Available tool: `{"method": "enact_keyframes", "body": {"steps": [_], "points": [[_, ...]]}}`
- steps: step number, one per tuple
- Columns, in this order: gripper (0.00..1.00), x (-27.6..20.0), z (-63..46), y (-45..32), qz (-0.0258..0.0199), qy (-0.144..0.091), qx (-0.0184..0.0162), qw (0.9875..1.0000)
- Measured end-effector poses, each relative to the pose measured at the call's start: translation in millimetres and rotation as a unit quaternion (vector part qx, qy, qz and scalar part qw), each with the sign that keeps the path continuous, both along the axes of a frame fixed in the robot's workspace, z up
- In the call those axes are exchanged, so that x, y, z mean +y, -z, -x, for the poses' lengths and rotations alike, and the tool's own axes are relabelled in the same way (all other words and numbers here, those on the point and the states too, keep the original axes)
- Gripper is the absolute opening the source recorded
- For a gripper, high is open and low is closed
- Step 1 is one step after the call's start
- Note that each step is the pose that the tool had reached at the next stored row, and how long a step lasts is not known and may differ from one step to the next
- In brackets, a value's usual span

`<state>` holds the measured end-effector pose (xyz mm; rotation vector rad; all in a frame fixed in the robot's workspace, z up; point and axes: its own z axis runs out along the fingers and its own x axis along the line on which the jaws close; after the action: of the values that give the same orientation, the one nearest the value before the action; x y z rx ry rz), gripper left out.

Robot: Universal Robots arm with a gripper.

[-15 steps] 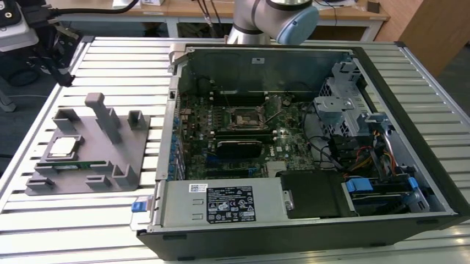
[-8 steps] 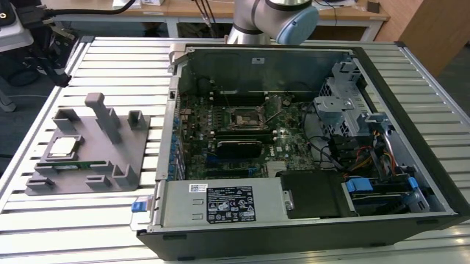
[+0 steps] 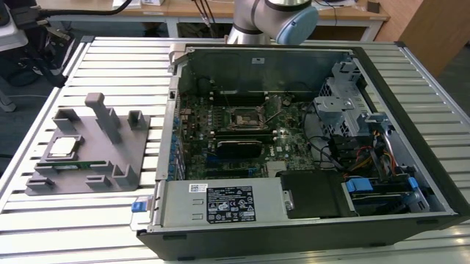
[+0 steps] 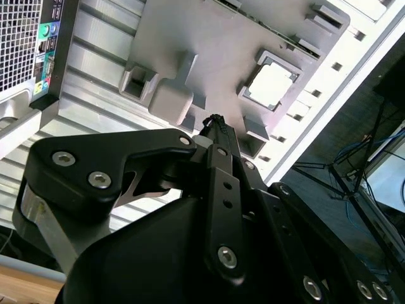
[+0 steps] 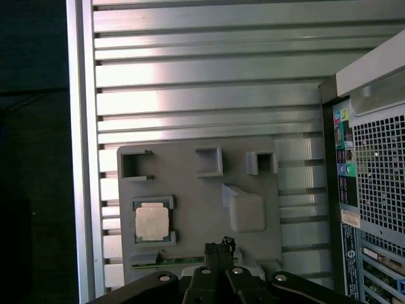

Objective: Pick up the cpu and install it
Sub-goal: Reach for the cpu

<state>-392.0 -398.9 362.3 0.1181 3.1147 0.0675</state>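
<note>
A slatted metal desk (image 3: pixel 66 220) spans the exterior view, with the open computer case (image 3: pixel 279 66) at centre and right. The grey tray (image 3: pixel 88 184) lies at middle left. The gripper (image 5: pixel 218 248) hangs over it, pinched closed on nothing. The cpu (image 3: pixel 61 147) rests in the tray's pocket, clear of the gripper.

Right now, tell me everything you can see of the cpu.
The cpu is a small flat square chip with a silvery metal top plate and a thin tan-green rim. It lies flat, plate up, seated in a square pocket of the grey tray, on the exterior view's left of the open computer case. Only the tray touches it; the gripper is clear of it.
</note>
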Motion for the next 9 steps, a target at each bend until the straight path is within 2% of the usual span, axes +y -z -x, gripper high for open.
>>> {"method": "enact_keyframes", "body": {"steps": [9], "points": [[0.11, 0.0, 8.5, 1.3, 0.0000, 0.000, 0.0001, 1.0000]]}}
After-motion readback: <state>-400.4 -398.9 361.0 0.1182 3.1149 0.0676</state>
